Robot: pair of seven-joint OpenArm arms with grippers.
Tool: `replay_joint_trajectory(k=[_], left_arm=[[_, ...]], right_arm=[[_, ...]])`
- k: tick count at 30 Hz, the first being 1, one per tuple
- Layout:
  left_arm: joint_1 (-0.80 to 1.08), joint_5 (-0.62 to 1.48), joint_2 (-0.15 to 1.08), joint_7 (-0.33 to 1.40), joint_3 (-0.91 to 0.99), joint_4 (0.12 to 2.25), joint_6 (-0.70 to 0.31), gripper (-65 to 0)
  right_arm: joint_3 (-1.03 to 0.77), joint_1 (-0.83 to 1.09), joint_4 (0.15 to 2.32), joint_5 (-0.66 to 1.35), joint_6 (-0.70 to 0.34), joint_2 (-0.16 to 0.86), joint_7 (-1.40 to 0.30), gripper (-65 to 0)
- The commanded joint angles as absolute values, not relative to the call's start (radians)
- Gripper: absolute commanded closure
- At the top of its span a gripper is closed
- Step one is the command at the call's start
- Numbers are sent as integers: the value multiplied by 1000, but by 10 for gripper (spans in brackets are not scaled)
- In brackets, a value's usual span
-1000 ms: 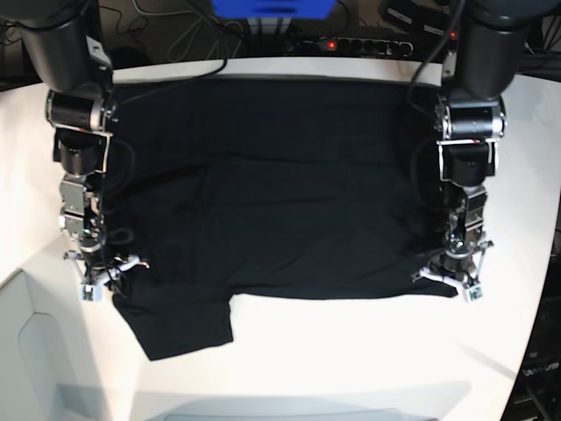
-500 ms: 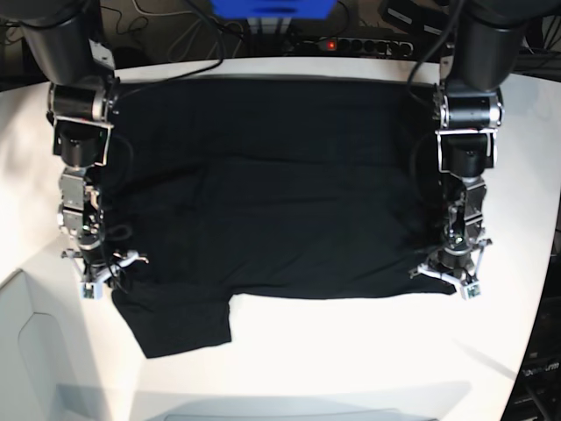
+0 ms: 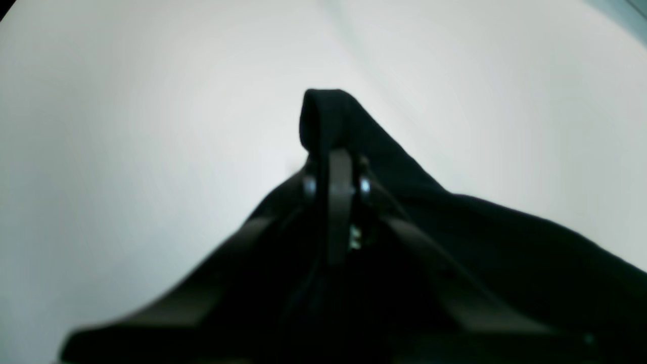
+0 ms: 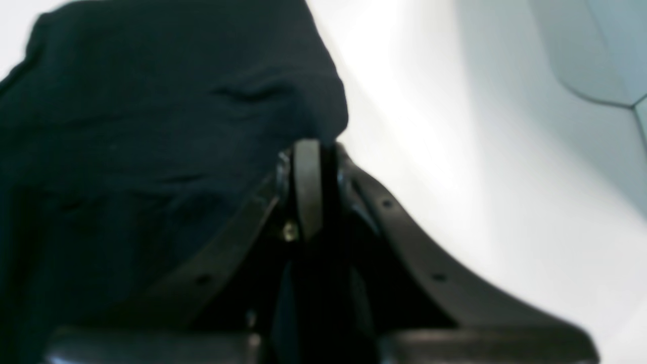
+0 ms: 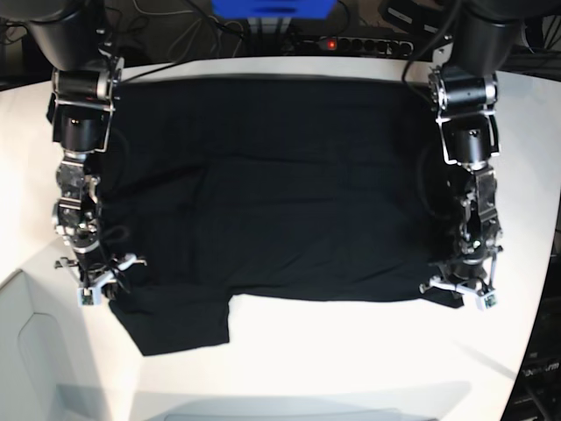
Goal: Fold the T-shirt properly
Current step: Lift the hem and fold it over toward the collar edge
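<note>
The black T-shirt [image 5: 272, 184] lies spread flat on the white table [image 5: 351, 351], with one sleeve [image 5: 180, 326] sticking out toward the front left. My left gripper [image 5: 460, 288] is at the shirt's near right corner. In the left wrist view it [image 3: 337, 172] is shut on a pinched fold of black cloth [image 3: 328, 116]. My right gripper [image 5: 98, 279] is at the shirt's left edge, just above the sleeve. In the right wrist view it [image 4: 308, 151] is shut on the cloth's edge [image 4: 167, 101]. No label or neck lining shows.
A power strip [image 5: 351, 44] and cables lie behind the table's back edge, next to a blue object [image 5: 272, 7]. A grey panel [image 5: 35, 351] sits at the front left. Bare white table shows in front of the shirt and along both sides.
My left gripper has risen a little with the shirt corner. Both arms have lifted. My right gripper has also risen a little.
</note>
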State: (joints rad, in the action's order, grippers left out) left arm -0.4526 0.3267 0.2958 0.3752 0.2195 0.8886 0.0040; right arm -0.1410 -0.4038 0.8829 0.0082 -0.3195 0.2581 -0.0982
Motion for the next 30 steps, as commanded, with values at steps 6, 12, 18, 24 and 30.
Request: replay_joint_trajectory(k=[6, 12, 18, 24, 30], left_arm=[[-412, 334, 309, 389, 232, 1035, 4, 0], [-308, 334, 305, 389, 340, 1127, -2, 0], [-220, 335, 302, 389, 394, 1207, -2, 0], [-94, 335, 298, 389, 426, 1356, -4, 0], [39, 335, 297, 389, 427, 1484, 1, 0]], right_arm=[[-170, -338, 1050, 21, -320, 269, -68, 0], [-246, -209, 1207, 21, -325, 268, -68, 0], [-278, -99, 1322, 21, -326, 268, -67, 0], [-278, 12, 1446, 21, -326, 268, -68, 0], [-278, 102, 1521, 21, -326, 268, -67, 0]])
